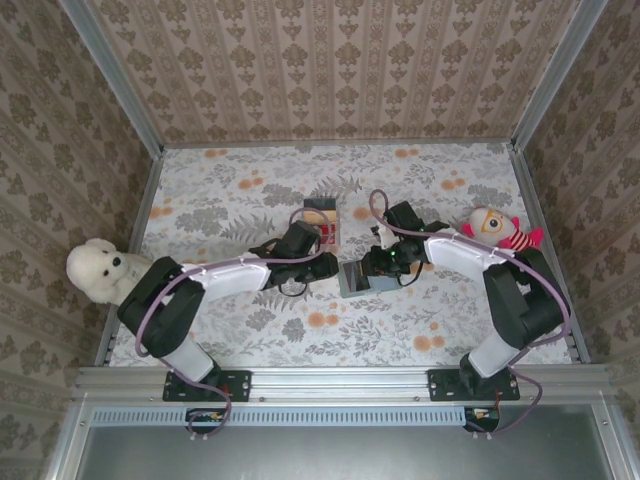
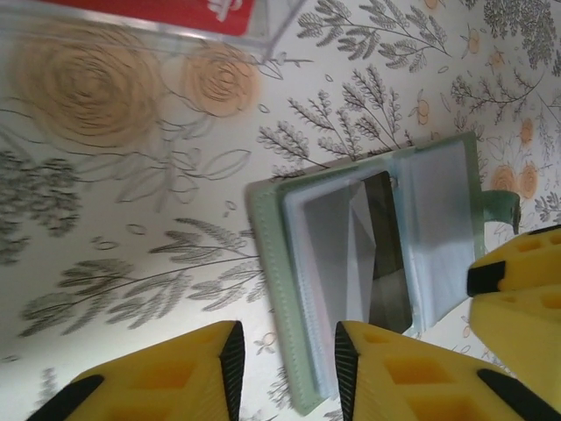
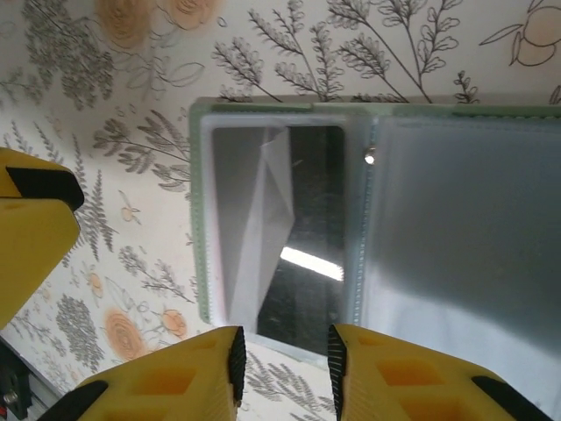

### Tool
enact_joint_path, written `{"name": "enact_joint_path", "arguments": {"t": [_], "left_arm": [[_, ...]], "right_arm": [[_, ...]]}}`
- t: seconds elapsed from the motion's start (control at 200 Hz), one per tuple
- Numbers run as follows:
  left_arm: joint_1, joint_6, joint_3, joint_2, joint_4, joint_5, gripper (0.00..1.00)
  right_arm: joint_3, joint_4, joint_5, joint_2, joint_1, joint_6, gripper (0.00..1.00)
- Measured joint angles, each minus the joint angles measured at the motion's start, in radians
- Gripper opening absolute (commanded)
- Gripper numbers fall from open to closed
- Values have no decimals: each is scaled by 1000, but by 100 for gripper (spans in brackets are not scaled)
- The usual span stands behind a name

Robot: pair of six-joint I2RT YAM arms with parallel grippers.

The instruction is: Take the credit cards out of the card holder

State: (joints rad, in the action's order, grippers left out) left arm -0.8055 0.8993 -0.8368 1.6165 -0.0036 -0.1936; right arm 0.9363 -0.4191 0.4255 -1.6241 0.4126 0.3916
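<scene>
The card holder (image 1: 358, 279) lies open and flat on the flowered table between my two grippers. It is pale grey-green with clear sleeves (image 2: 438, 228). A dark glossy card (image 3: 307, 237) sits in the left sleeve, also seen as a dark card (image 2: 387, 254) in the left wrist view. My left gripper (image 2: 285, 355) hangs low over the holder's green outer edge (image 2: 272, 263); that edge runs between its open pads with a gap on the left side. My right gripper (image 3: 285, 360) stands open at the holder's near edge, nothing between its pads. In the top view the left gripper (image 1: 328, 266) and right gripper (image 1: 378, 262) flank the holder.
A clear plastic box (image 1: 322, 222) with red contents stands just behind the holder; its corner (image 2: 254, 26) shows in the left wrist view. A white teddy bear (image 1: 100, 270) sits at the left edge and a pink-red doll (image 1: 497, 228) at the right. Patterned walls enclose the table.
</scene>
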Motion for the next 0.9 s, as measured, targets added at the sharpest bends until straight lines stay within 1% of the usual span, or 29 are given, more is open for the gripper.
{"name": "enact_joint_path", "arguments": {"t": [0.12, 0.355, 0.62, 0.725, 0.9], "left_arm": [[-26, 27, -34, 60, 29, -3, 18], [-40, 59, -72, 124, 52, -3, 10], [-39, 77, -86, 165, 52, -27, 5], [-39, 78, -92, 178, 53, -39, 4], [-34, 93, -96, 184, 53, -49, 5]], "right_arm": [[23, -7, 21, -41, -19, -39, 32], [50, -2, 39, -110, -24, -70, 26], [61, 5, 54, -150, -26, -76, 24], [67, 5, 59, -161, -27, -77, 23], [73, 5, 61, -169, -27, -79, 24]]}}
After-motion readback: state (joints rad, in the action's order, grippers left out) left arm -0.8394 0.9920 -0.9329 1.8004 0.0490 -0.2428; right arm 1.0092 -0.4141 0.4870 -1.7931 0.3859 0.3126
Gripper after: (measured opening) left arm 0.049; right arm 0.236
